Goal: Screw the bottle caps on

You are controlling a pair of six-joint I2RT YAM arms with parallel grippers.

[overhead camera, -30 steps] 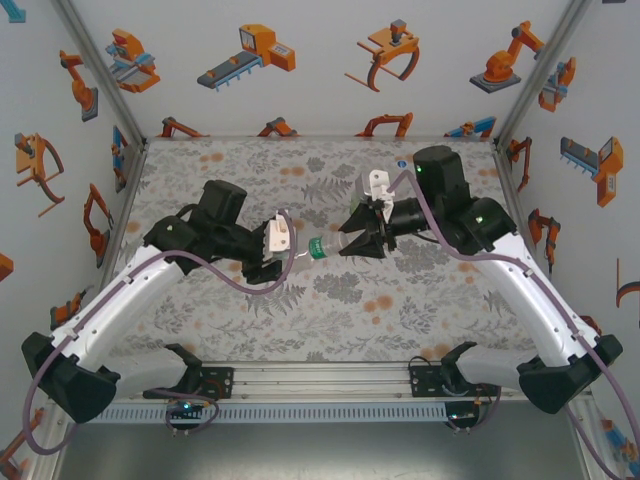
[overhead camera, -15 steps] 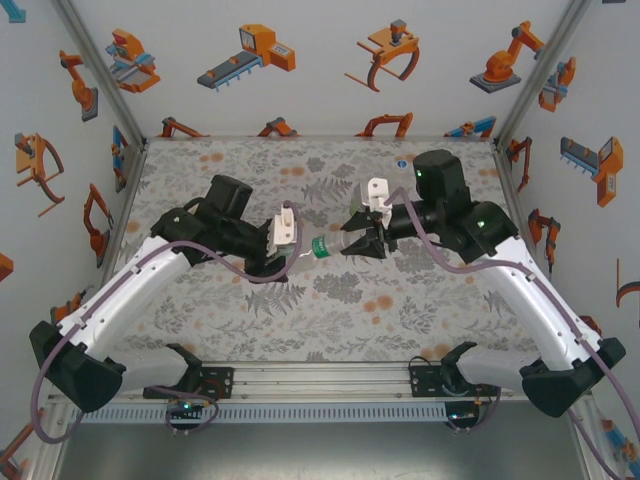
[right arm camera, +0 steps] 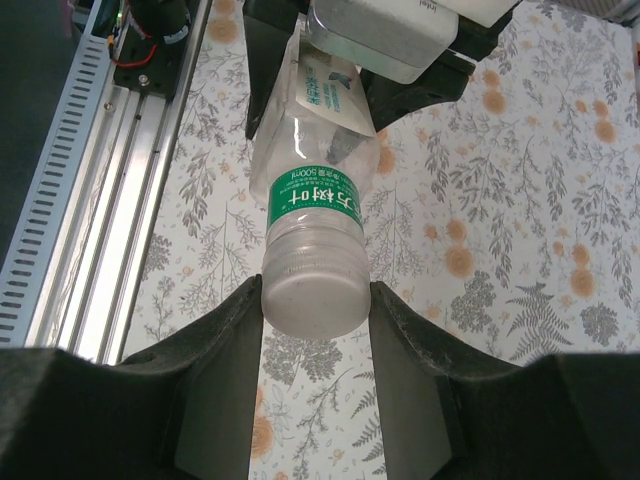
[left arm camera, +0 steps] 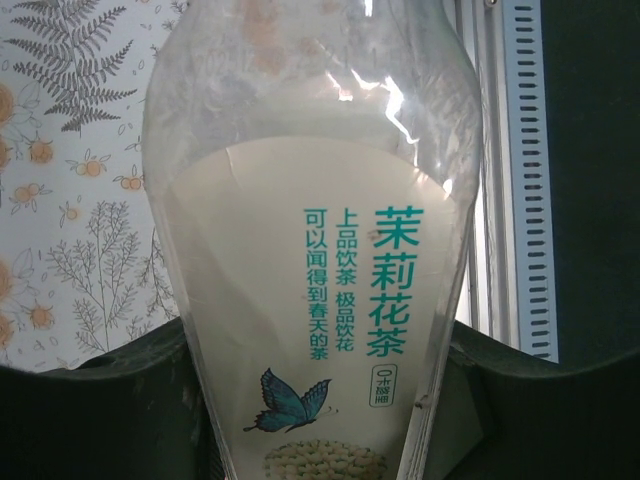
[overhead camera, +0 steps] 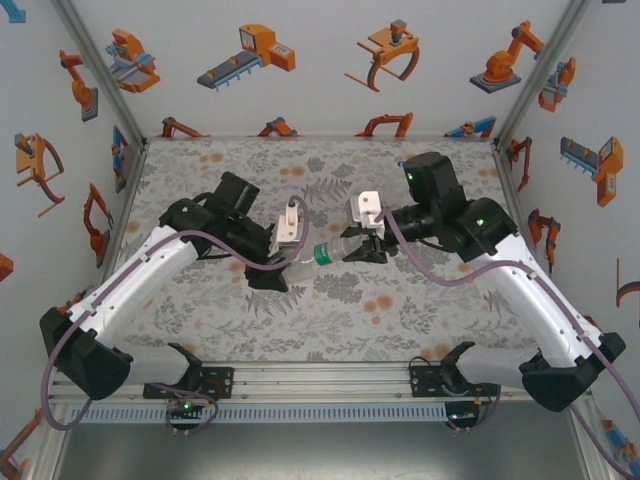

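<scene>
A clear bottle (overhead camera: 322,253) with a white-and-green label hangs tilted above the table between my two grippers. My left gripper (overhead camera: 291,262) is shut on its body; in the left wrist view the labelled bottle (left arm camera: 320,230) runs up between the dark fingers (left arm camera: 90,420). My right gripper (overhead camera: 352,249) is shut on the white bottle cap (right arm camera: 313,292), which sits on the neck below a green band (right arm camera: 305,203). Both of the right gripper's fingers (right arm camera: 215,385) press the cap's sides. The bottle's base is hidden inside the left gripper (right arm camera: 385,45).
The floral table cover (overhead camera: 330,310) spreads under the arms. An aluminium rail (overhead camera: 320,380) with cable mounts runs along the near edge, and the same rail (right arm camera: 95,220) shows in the right wrist view. Printed walls (overhead camera: 300,60) enclose the back and sides.
The left arm has swung its wrist to the right and rolled it. The right gripper has shifted a little left and nearer. The bottle stays held between them.
</scene>
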